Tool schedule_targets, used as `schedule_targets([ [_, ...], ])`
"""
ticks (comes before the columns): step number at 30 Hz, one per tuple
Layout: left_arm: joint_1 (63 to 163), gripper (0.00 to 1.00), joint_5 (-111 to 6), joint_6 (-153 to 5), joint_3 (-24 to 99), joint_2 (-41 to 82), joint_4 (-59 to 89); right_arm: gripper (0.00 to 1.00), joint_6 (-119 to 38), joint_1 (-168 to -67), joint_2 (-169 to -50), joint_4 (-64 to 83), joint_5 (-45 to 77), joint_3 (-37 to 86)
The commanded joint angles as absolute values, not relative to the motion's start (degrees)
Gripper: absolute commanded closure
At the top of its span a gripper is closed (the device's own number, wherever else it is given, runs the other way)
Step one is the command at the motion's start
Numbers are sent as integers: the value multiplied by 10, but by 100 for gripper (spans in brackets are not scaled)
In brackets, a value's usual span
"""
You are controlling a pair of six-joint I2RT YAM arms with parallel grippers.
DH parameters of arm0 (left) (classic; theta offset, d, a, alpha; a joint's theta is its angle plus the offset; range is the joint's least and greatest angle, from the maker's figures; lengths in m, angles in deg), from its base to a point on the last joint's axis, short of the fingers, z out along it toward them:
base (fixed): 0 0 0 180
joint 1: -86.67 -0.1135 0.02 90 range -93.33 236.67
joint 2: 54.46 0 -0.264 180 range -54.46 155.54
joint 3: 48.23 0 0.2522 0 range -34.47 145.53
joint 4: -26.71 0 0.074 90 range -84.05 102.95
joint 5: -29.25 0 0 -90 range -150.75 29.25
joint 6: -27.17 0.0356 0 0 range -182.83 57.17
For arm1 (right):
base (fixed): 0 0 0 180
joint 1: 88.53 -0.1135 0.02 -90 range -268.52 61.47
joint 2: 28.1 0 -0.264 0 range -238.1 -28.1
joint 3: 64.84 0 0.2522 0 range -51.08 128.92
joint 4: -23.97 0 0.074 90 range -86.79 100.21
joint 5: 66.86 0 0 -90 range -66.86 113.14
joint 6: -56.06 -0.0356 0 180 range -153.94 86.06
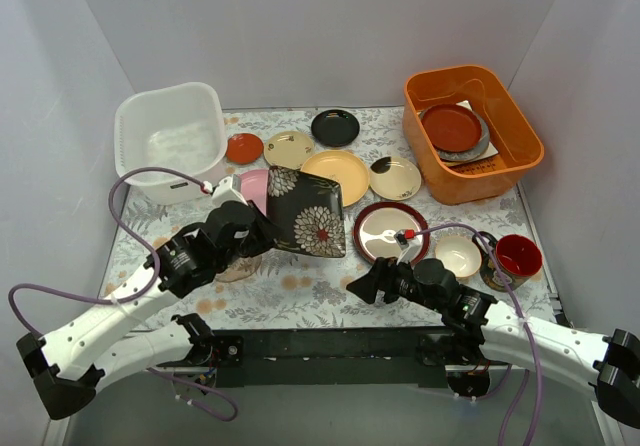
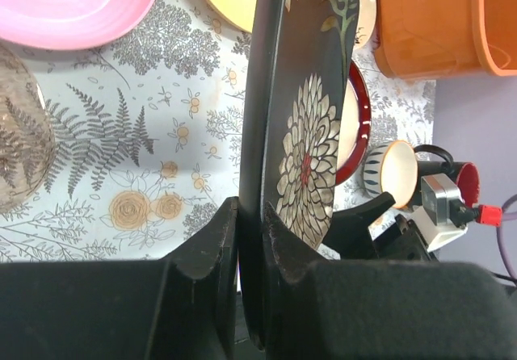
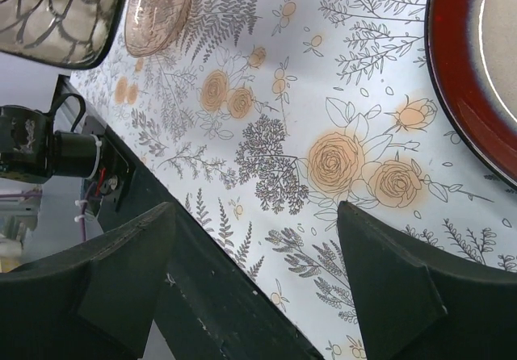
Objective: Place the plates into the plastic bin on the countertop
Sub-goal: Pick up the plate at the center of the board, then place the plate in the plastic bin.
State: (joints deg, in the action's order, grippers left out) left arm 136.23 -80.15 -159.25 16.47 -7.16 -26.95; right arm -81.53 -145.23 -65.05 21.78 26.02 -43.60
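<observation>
A: Held item?
B: A dark square plate point(image 2: 303, 134), glossy and painted with pale chrysanthemum blooms, is clamped by its near edge in the left gripper point(image 2: 249, 219). The jaws are pressed tight on the rim. From the wrist view it is seen edge-on, tilted up from the pale countertop point(image 1: 300, 288) printed with grey ferns and orange flowers.
A: Off the surface?
B: Probably lifted, but contact at its far corner cannot be settled from above.
A: Bin?
B: The white translucent plastic bin point(image 1: 122, 136), rounded-rectangular with a rolled rim, is set at the far left corner. It is beyond and left of the held plate, apart from it.
A: Right side?
B: The right gripper point(image 3: 254, 215) is spread wide with nothing between its fingers. It is held low over bare countertop, just beside a round glossy red-rimmed cream plate point(image 1: 385, 231).
A: Others?
B: Round dishes are laid flat on the countertop: a pink plate point(image 1: 255, 188), an orange-red plate point(image 1: 244, 148), a beige plate point(image 1: 289, 149), a black plate point(image 1: 335, 127) and a yellow plate point(image 1: 338, 171). A brownish pressed-glass plate point(image 3: 161, 9) is seen near the left arm.
</observation>
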Motion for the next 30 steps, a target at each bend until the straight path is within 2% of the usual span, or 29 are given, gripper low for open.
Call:
schedule_targets([
  [1,1354,100,-798,-1564,241,-27,-200,11,-809,-1454,-640,237,266,-437],
  [6,1334,100,-730,-1517,266,33,-152,11,-806,-1454,-638,237,260,-440],
  [16,1231,100,-513,-1448,357,177,-76,11,-803,-1454,-616,231,258,-449],
  [24,1134,100,-378,-1477,399,266,-19,11,-801,-1454,-623,238,247,-455],
  [30,1036,100,-327,-1507,437,318,9,11,-799,-1454,-633,245,240,-456],
])
